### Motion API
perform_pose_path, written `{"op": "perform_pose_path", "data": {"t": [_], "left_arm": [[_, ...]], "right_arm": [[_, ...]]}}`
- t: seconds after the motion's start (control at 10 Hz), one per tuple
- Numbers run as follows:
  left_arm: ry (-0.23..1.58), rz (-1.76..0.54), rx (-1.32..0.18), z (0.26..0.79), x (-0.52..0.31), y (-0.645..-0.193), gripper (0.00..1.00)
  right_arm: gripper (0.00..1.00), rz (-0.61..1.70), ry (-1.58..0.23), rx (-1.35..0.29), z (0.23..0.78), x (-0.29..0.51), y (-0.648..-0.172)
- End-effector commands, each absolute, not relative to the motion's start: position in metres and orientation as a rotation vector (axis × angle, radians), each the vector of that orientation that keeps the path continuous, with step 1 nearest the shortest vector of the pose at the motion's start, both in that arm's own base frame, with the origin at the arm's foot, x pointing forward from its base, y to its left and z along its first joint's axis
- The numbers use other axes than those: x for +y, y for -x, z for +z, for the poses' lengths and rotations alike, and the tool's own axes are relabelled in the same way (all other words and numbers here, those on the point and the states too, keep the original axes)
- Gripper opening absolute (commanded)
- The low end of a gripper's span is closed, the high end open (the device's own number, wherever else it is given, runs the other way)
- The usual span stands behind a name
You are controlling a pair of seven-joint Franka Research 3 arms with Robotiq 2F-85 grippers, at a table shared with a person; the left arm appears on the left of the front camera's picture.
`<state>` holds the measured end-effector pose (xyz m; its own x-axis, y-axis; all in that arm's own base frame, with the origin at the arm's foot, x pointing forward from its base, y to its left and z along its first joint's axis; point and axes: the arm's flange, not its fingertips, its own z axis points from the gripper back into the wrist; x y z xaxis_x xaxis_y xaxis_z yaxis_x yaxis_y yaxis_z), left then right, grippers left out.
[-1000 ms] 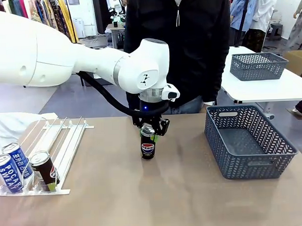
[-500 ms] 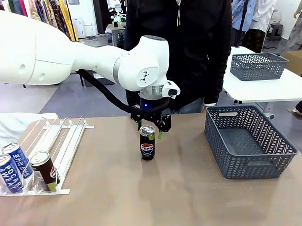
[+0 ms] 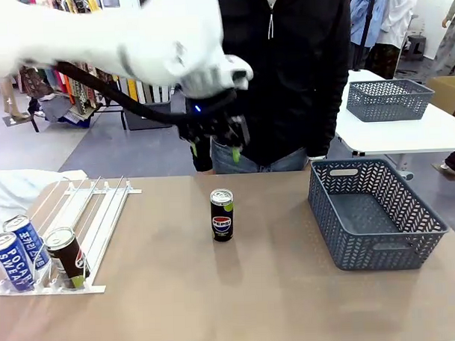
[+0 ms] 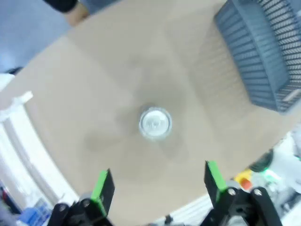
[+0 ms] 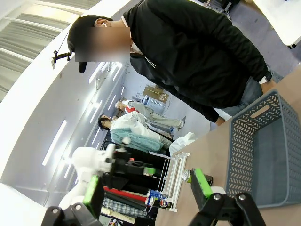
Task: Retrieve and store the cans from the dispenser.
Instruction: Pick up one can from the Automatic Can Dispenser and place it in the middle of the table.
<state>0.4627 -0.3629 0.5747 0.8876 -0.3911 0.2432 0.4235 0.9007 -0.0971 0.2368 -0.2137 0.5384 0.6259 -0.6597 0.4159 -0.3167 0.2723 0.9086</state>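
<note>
A black Pepsi can [image 3: 222, 215] stood upright on the desk [image 3: 217, 298], with nothing touching it. The left tool [image 3: 215, 145] hung blurred in the air straight above that can, well clear of its silver top. In the left wrist view its green-padded fingers [image 4: 102, 186] were spread wide and released, with the can between them far below. To the robot's left of the Pepsi can, well apart, lay the white dispenser [image 3: 94, 212]. Two blue Pocari Sweat cans [image 3: 12, 260] and another black can [image 3: 66, 255] rested at its low end. To the can's right sat a grey mesh basket [image 3: 379, 244]. Beyond the can stood a person [image 3: 283, 64] in a black jacket. The right tool [image 5: 146, 186] was released too, nothing between its fingers.
</note>
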Motion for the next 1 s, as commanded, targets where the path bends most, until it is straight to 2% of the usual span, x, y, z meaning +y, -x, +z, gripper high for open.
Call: {"op": "perform_pose_path", "data": {"t": [0.0,0.1,0.4,0.6,0.9], "left_arm": [[0.309,-0.372,-0.201,0.600,-0.266,-0.425,1.00],[0.385,-0.262,-0.222,0.621,-0.208,-0.418,1.00],[0.923,-0.132,-0.323,0.657,-0.016,-0.376,1.00],[1.125,-0.009,-0.388,0.639,0.087,-0.333,1.00],[1.316,0.188,-0.474,0.576,0.172,-0.274,1.00]], "right_arm": [[1.00,-0.278,-1.348,-0.955,0.543,-0.213,-0.238],[1.00,-0.278,-1.348,-0.955,0.543,-0.213,-0.238],[1.00,-0.278,-1.348,-0.955,0.543,-0.213,-0.238],[1.00,-0.278,-1.348,-0.955,0.543,-0.213,-0.238],[1.00,-0.278,-1.348,-0.955,0.543,-0.213,-0.238]]}}
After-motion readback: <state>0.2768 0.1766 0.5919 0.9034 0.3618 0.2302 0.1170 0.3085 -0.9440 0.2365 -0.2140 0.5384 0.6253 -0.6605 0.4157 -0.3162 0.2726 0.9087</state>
